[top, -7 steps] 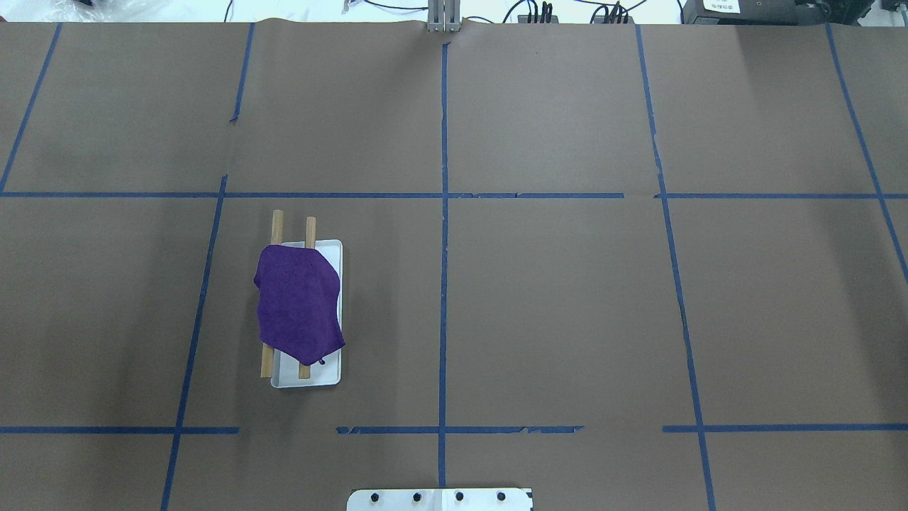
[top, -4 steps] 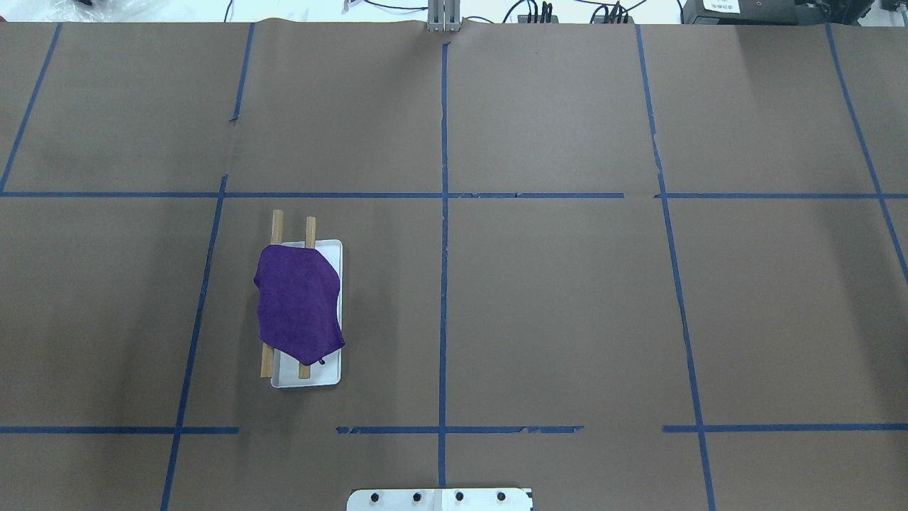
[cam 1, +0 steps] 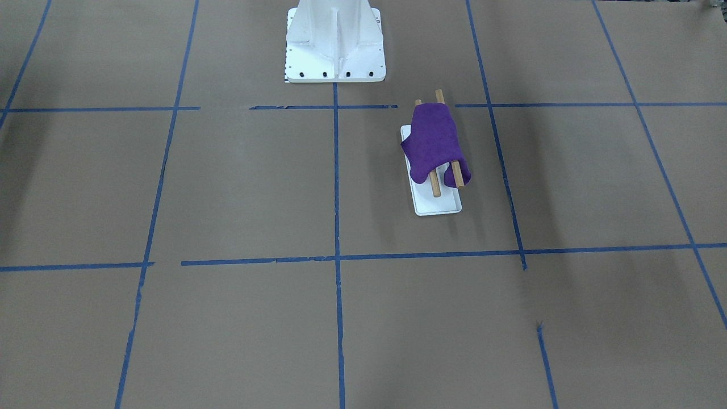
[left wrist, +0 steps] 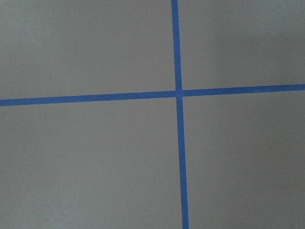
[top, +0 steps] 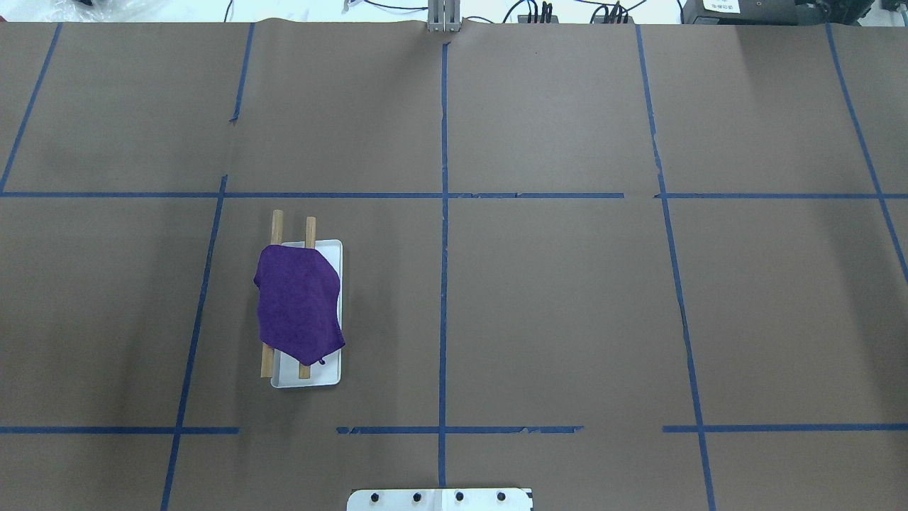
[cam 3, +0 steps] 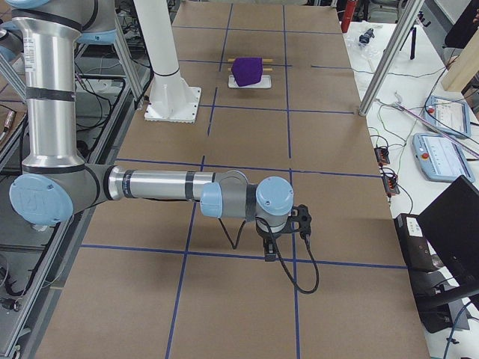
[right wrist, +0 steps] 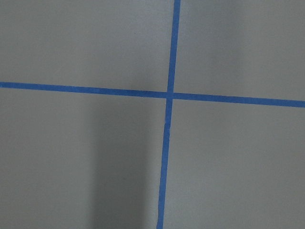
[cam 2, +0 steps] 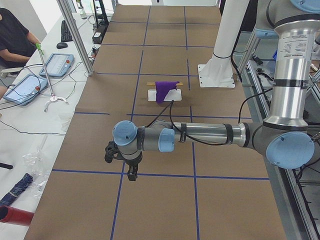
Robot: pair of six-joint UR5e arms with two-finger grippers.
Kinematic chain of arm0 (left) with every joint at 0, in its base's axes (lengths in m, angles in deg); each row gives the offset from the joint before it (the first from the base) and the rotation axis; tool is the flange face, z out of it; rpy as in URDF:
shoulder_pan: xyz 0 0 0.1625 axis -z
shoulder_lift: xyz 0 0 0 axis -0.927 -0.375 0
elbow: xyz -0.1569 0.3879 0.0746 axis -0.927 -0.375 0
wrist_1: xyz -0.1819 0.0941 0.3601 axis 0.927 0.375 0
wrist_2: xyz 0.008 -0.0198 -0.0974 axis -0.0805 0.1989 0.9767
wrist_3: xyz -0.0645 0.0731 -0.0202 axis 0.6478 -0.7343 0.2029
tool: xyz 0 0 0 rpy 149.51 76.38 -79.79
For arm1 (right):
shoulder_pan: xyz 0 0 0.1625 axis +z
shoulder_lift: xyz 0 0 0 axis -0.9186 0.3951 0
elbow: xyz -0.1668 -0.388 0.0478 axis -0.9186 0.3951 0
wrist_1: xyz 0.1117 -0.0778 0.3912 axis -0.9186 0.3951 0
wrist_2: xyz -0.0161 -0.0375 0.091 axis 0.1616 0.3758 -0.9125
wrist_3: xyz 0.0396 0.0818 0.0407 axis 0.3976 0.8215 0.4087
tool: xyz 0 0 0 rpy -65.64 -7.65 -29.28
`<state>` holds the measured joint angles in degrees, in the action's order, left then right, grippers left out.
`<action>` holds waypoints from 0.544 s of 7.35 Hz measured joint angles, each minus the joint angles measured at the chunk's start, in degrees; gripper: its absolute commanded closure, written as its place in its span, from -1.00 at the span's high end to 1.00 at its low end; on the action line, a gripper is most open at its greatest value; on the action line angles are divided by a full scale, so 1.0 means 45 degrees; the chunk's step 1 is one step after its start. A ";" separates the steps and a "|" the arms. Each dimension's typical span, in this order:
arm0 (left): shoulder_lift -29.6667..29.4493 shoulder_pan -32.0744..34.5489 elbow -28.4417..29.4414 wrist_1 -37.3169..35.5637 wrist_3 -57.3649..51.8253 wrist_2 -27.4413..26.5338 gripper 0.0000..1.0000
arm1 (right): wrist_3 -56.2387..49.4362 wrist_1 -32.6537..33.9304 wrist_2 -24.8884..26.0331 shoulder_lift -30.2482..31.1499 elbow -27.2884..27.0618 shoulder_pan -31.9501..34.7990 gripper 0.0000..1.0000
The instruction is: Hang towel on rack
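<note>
The purple towel (top: 298,305) is draped over both wooden rods of the rack (top: 330,373), on the left half of the table. It also shows in the front-facing view (cam 1: 434,142), where the rack's white base (cam 1: 437,205) sticks out below it. Neither gripper is near it. My left gripper (cam 2: 131,172) shows only in the exterior left view, well above the table's left end. My right gripper (cam 3: 269,250) shows only in the exterior right view, over the right end. I cannot tell whether either is open or shut. Both wrist views show only brown paper and blue tape.
The large white pedestal (cam 1: 335,40) stands at the robot's edge of the table, close to the rack. Blue tape lines cross the brown paper (top: 567,298). Tablets (cam 2: 55,64) and cables lie on a side bench beyond the far edge.
</note>
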<state>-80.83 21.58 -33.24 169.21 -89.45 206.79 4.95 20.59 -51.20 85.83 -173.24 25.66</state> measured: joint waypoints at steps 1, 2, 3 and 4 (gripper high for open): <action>-0.0010 -0.0002 0.0012 0.0005 0.0000 -0.0013 1.00 | 0.0000 0.0000 0.0000 0.0000 0.0000 0.0006 1.00; -0.0017 -0.0010 0.0020 0.0045 -0.0001 -0.0024 1.00 | 0.0000 0.0000 -0.0004 0.0000 0.0000 0.0012 1.00; -0.0013 -0.0012 0.0024 0.0130 -0.0001 -0.0031 1.00 | 0.0000 0.0000 -0.0012 -0.0005 0.0000 0.0026 1.00; 0.0001 -0.0011 0.0033 0.0212 -0.0001 -0.0033 1.00 | 0.0000 0.0000 -0.0017 -0.0013 0.0000 0.0039 1.00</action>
<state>-80.83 21.53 -33.09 170.17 -89.45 206.64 4.95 20.59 -51.28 85.77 -173.24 25.84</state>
